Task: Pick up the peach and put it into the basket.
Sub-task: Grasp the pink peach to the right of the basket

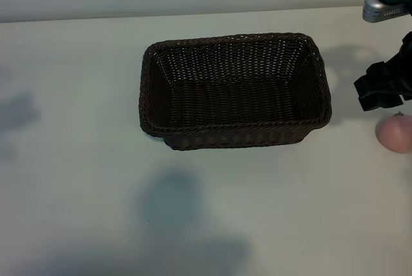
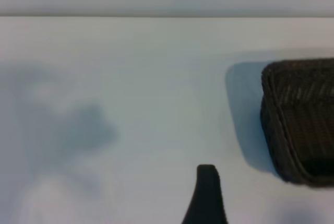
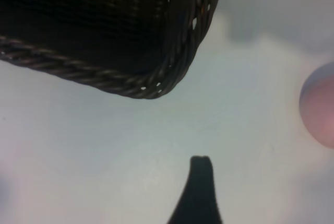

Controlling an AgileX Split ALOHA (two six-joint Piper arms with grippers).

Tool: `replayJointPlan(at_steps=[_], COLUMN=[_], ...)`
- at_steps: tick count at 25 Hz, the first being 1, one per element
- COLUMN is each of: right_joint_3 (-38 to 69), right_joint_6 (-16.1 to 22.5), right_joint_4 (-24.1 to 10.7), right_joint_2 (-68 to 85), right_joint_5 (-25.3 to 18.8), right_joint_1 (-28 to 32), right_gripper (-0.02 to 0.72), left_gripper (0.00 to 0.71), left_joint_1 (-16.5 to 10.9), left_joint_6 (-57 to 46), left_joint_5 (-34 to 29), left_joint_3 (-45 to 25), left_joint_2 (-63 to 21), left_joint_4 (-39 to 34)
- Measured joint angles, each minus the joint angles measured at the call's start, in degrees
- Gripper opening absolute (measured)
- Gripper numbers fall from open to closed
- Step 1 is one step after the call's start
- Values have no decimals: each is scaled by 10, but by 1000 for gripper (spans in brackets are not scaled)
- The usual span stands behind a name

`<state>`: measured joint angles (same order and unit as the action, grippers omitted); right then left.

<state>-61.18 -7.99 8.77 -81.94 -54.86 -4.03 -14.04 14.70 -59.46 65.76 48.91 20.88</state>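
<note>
The peach point(image 1: 394, 133), small, round and pale pink, lies on the white table at the far right of the exterior view, to the right of the basket point(image 1: 235, 89). The basket is a dark-brown woven rectangle with nothing in it. My right gripper point(image 1: 378, 96) hovers just behind the peach, apart from it and open. In the right wrist view one dark finger point(image 3: 200, 187) shows over bare table, with the peach point(image 3: 319, 106) off to one side and a basket corner point(image 3: 130, 41) beyond. My left gripper shows a single finger point(image 2: 207, 195) over bare table, the basket's end point(image 2: 302, 119) nearby; it holds nothing.
The white table meets a pale wall at the back. Arm shadows fall at the table's left point(image 1: 19, 115) and front point(image 1: 180, 224). A silver part of the right arm point(image 1: 386, 7) hangs at the upper right edge.
</note>
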Motion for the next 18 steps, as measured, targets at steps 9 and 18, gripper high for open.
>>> replayJointPlan(at_steps=[9, 18], right_joint_3=[0, 0], right_joint_6=[0, 0], right_joint_4=[1, 1], right_joint_2=[0, 0], right_joint_5=[1, 1], right_joint_1=[0, 0], right_gripper=[593, 593], left_gripper=[593, 593], left_joint_1=[0, 32], left_joint_6=[-39, -63], left_joint_5=[15, 2], left_joint_3=[-210, -308], left_joint_2=[-234, -391], left_joint_4=[-97, -106])
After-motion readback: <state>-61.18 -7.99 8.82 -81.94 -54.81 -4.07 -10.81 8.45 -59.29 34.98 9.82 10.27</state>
